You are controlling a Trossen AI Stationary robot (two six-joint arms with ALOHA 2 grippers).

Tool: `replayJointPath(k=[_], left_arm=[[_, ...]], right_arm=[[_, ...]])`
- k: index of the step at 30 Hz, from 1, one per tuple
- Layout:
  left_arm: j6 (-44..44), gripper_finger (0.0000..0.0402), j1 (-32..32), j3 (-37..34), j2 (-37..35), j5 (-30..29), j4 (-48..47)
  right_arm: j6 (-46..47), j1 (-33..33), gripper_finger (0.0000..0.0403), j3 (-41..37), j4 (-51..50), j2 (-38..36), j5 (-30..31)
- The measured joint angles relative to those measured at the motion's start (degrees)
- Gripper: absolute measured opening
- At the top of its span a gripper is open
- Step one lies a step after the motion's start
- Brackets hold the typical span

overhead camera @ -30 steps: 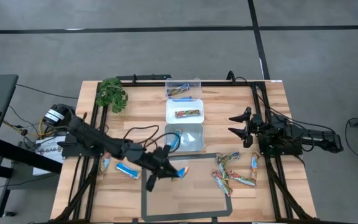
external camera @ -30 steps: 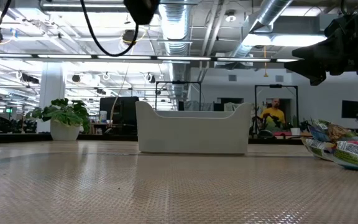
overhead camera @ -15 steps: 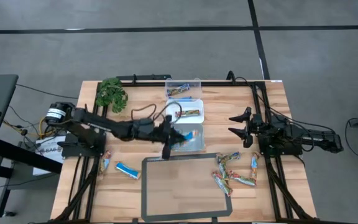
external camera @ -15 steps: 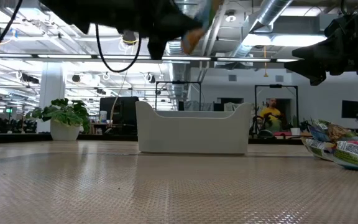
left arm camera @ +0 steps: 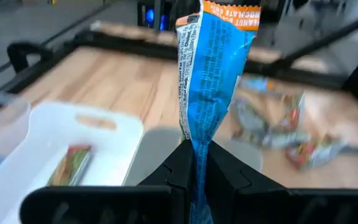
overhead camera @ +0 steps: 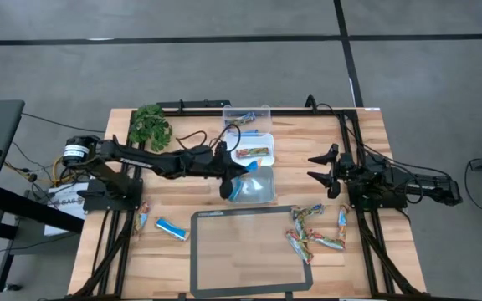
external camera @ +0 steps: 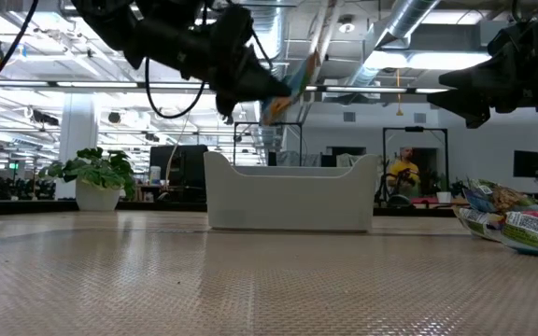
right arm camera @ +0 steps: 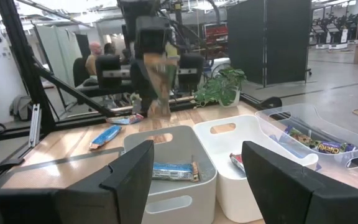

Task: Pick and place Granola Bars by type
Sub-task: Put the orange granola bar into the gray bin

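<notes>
High view: since a second ago the left gripper (overhead camera: 227, 180) has carried its pinched blue bar (overhead camera: 243, 171) from the mat to above the near tub (overhead camera: 258, 191); its long axis points away from the fingers. Right gripper (overhead camera: 320, 170) stays spread.

Bright, even overhead light leaves only soft shadows on the wooden table (overhead camera: 182, 125), ceiling lamps glare in the low view, and the left wrist view's background is blurred.

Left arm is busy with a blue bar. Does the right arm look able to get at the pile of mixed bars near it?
Probably yes: the right claw is open, empty, beside the pile; nothing lies between.
</notes>
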Motion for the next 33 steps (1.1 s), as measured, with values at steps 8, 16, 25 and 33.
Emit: replayJointPath(k=[8, 16, 25, 33], left_arm=[[2.5, 0.0023, 0.0, 0.0, 0.0, 0.1, -11.7], [1.7, 0.0043, 0.0, 0.0, 0.1, 1.7, -12.5], [2.1, 0.0123, 0.0, 0.0, 0.1, 2.6, -12.6], [2.1, 0.0137, -0.2, 0.0, 0.1, 3.7, -12.2]], right_arm=[[0.0, 0.0, 0.024, 0.0, 0.0, 0.0, 0.0], [0.0, 0.0, 0.024, 0.0, 0.0, 0.0, 0.0], [0.0, 0.0, 0.024, 0.0, 0.0, 0.0, 0.0], [0.0, 0.0, 0.024, 0.0, 0.0, 0.0, 0.0]])
